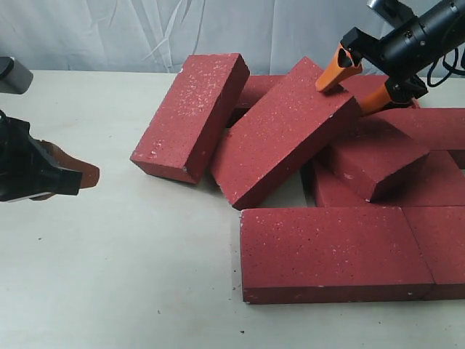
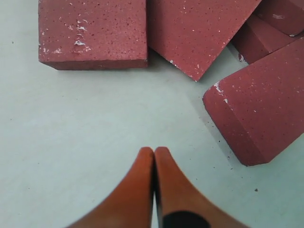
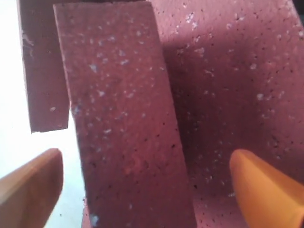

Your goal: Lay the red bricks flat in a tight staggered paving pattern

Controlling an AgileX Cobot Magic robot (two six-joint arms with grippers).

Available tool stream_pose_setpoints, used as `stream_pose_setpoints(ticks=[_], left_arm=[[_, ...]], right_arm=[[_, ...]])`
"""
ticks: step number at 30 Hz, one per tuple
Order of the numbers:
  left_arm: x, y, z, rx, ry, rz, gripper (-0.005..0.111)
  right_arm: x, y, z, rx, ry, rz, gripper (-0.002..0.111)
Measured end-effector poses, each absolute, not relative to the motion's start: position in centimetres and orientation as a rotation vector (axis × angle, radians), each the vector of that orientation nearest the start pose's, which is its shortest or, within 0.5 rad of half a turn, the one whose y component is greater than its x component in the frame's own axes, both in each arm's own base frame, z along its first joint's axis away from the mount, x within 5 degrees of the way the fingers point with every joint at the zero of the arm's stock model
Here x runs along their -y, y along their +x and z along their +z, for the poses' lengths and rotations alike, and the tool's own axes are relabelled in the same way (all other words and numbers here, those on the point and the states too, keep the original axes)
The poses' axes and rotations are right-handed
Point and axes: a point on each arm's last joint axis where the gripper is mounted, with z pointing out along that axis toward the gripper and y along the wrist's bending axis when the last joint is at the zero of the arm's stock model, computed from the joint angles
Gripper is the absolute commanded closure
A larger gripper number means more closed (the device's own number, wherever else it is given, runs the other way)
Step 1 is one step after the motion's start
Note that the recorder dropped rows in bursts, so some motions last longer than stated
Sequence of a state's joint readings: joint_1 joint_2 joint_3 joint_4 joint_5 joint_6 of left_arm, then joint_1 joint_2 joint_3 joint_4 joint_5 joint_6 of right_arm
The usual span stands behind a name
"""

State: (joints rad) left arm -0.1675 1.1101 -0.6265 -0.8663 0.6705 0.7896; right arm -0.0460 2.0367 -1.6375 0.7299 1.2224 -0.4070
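Several red bricks lie in a loose heap on the pale table. One tilted brick (image 1: 190, 116) rests at the left and a second (image 1: 287, 131) leans beside it, raised at its far end. Two bricks (image 1: 334, 251) lie flat end to end along the front. My right gripper (image 1: 357, 83) hovers open at the leaning brick's raised far end. In the right wrist view that brick (image 3: 128, 118) lies between the orange fingers (image 3: 266, 190), with a gap on each side. My left gripper (image 2: 154, 153) is shut and empty over bare table, short of the left brick (image 2: 92, 31).
More bricks are piled at the right, one tilted (image 1: 374, 156) over others lying flat. A white cloth backdrop (image 1: 109, 33) hangs behind the table. Bare tabletop (image 1: 123, 269) spreads across the left and front left.
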Motion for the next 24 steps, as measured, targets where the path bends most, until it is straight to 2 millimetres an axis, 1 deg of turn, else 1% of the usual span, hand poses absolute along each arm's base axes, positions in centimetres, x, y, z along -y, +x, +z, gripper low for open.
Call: stream_pose_setpoints(ticks=[4, 7, 13, 16, 17, 18, 19, 23, 24], left_arm=[[7.6, 19.0, 25.5, -2.36, 0.473, -0.656, 0.107], [7.6, 19.0, 25.5, -2.36, 0.473, -0.656, 0.107], [7.6, 19.0, 25.5, -2.36, 0.473, -0.656, 0.107], [7.6, 19.0, 25.5, -2.36, 0.473, -0.656, 0.107], [7.6, 19.0, 25.5, -2.36, 0.473, -0.656, 0.107], [7.6, 19.0, 25.5, -2.36, 0.473, -0.656, 0.107], [7.6, 19.0, 25.5, -2.36, 0.473, -0.656, 0.107], [7.6, 19.0, 25.5, -2.359, 0.477, -0.654, 0.107], [7.6, 19.0, 25.5, -2.359, 0.477, -0.654, 0.107]], right_arm=[[-3.9, 42.2, 22.4, -2.797, -0.139, 0.999, 0.02], [-4.0, 42.3, 22.0, -2.794, -0.12, 1.031, 0.032], [-4.1, 42.4, 22.0, -2.787, -0.117, 1.043, 0.054], [-4.1, 42.3, 22.1, -2.786, -0.116, 1.05, 0.075], [-4.1, 42.3, 22.1, -2.786, -0.116, 1.05, 0.097], [-4.1, 42.3, 22.1, -2.787, -0.117, 1.051, 0.104], [-4.1, 42.3, 22.1, -2.787, -0.117, 1.051, 0.108], [-4.1, 42.3, 22.1, -2.785, -0.115, 1.054, 0.108], [-4.1, 42.3, 22.3, -2.78, -0.119, 1.051, 0.108]])
